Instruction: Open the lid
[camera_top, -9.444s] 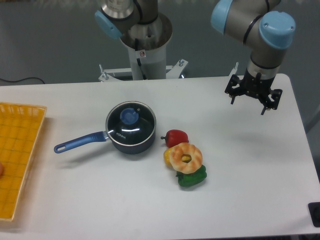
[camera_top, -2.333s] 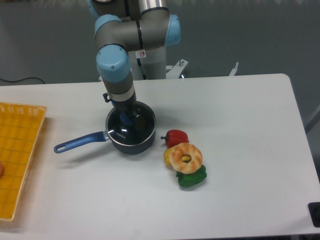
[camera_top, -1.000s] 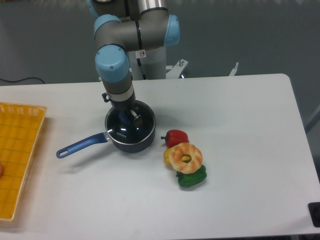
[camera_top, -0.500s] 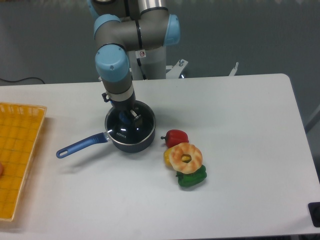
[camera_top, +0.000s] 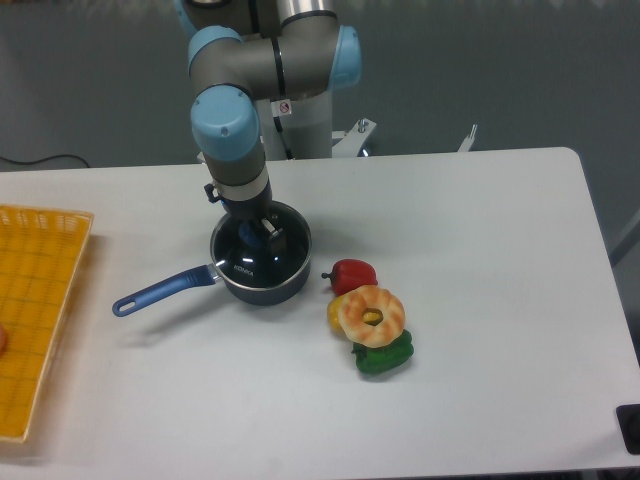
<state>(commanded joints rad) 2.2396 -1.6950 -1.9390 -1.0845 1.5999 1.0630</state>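
Observation:
The lid (camera_top: 277, 259), glass with a metal rim, lies on the dark blue saucepan (camera_top: 262, 286), whose long handle (camera_top: 160, 291) points left and toward the front. My gripper (camera_top: 258, 232) comes straight down onto the lid's centre. Its fingers (camera_top: 274, 231) are shut on the light-blue knob (camera_top: 254, 239), of which only a sliver shows. The lid looks seated flat on the pan's rim.
Right of the pan lie a red pepper (camera_top: 352, 273), a doughnut (camera_top: 372, 313) on a yellow pepper (camera_top: 335, 312), and a green pepper (camera_top: 385, 355). A yellow basket (camera_top: 40, 300) sits at the table's left edge. The arm's base (camera_top: 300, 115) stands behind the pan.
The arm came from the right side of the table down onto the lid. The pan's handle then swung slightly toward the front. Nothing has visibly moved in the last second.

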